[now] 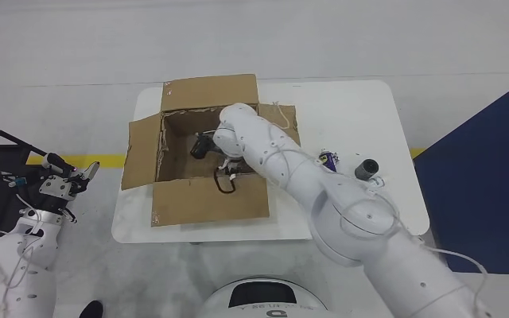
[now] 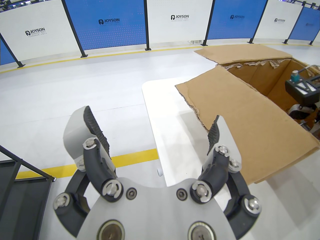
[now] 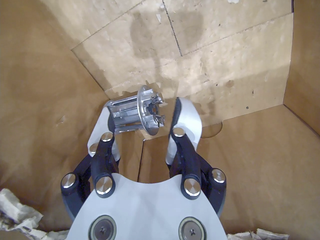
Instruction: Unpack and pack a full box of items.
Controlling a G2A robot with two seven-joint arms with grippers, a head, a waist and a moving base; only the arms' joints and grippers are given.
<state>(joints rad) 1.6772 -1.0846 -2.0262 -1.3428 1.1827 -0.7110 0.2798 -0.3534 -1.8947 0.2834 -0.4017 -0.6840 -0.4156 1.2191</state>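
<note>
An open cardboard box (image 1: 141, 155) stands on the white table (image 1: 350, 111). My right arm reaches down into it, and my right gripper (image 3: 142, 117) hangs low near a bottom edge of the box (image 3: 225, 51). Between its fingers lies a ribbed silver metal part (image 3: 140, 116) with a round flange. One finger (image 3: 103, 123) touches the part, and a small gap shows at the other finger (image 3: 186, 116), so the gripper is open. Off the table's left side, my left gripper (image 2: 150, 126) is open and holds nothing; it also shows in the top view (image 1: 79, 171).
A dark cylinder (image 1: 367, 168) and a small blue and white item (image 1: 328, 160) lie on the table to the right of the box. The box flaps (image 2: 250, 128) spread outward. A black rack (image 2: 15, 183) stands near the left arm. Torn cardboard edges the rim of the box.
</note>
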